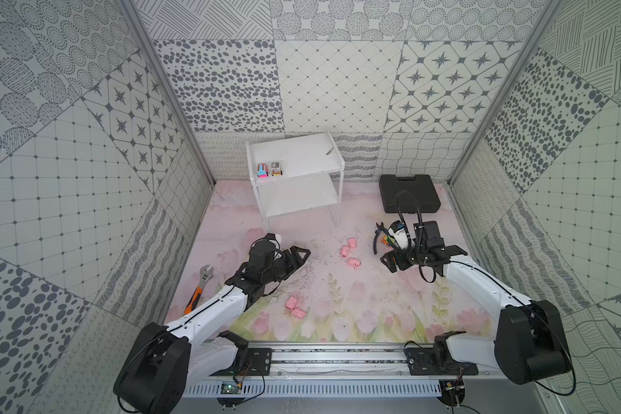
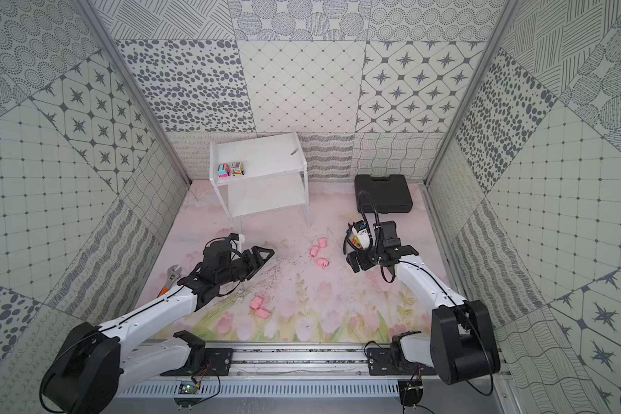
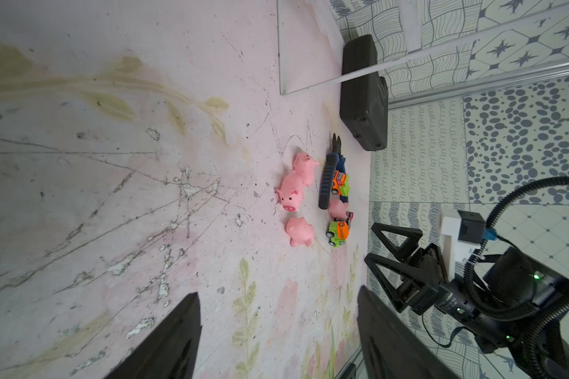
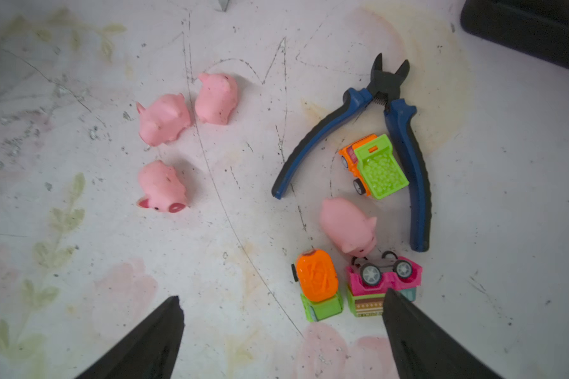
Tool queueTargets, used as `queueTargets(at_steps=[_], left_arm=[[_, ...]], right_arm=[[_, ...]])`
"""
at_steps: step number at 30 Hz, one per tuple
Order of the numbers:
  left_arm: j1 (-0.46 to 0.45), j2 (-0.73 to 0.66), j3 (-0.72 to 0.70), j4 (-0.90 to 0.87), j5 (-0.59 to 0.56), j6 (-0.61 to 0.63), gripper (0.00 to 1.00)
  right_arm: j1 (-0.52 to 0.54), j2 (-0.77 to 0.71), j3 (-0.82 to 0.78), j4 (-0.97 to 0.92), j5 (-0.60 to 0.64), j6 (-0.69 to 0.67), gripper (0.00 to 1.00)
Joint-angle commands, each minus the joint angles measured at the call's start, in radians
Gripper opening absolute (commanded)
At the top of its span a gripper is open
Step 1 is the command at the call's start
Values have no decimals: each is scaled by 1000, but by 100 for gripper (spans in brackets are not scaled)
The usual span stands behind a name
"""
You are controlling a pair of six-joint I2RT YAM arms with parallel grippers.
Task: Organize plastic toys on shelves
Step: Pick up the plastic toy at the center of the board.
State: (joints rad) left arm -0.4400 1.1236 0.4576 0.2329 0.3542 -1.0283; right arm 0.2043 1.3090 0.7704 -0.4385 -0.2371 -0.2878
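Observation:
The white shelves (image 1: 294, 168) stand at the back, and two toy cars (image 1: 269, 170) sit on the top board. Three pink pigs (image 4: 163, 118) cluster on the mat. Another pig (image 4: 349, 226) lies between the pliers' handles near an orange-green dump truck (image 4: 373, 165), a green car with an orange drum (image 4: 317, 284) and an overturned pink car (image 4: 385, 275). Two more pigs (image 1: 294, 306) lie nearer the front. My right gripper (image 4: 281, 295) hovers open by the cars and holds nothing. My left gripper (image 3: 278, 292) is open and empty, left of the pig cluster.
Blue-handled pliers (image 4: 408, 147) lie around the dump truck. A black case (image 1: 409, 193) sits at the back right. An orange-handled wrench (image 1: 199, 286) lies by the left wall. Patterned walls close in three sides, and a metal rail (image 1: 337, 355) runs along the front.

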Motion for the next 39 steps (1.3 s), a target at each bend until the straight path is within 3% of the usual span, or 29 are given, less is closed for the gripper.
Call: queueTargets(at_steps=[1, 5, 7, 10, 32, 39], left_arm=[[-2, 43, 4, 178, 63, -17, 78], [3, 50, 13, 162, 84, -1, 78], [8, 41, 14, 154, 88, 6, 79], [13, 25, 15, 133, 86, 17, 79], [23, 10, 11, 127, 81, 5, 79], [23, 0, 8, 117, 75, 8, 79]], right_arm=[[-5, 24, -5, 5, -43, -192, 99], [-6, 90, 27, -16, -61, -229, 74], [-11, 119, 54, -30, -29, -232, 62], [-16, 184, 100, -65, 60, -214, 51], [-8, 356, 156, -114, 95, -206, 47], [-5, 349, 148, -118, 105, -221, 44]])
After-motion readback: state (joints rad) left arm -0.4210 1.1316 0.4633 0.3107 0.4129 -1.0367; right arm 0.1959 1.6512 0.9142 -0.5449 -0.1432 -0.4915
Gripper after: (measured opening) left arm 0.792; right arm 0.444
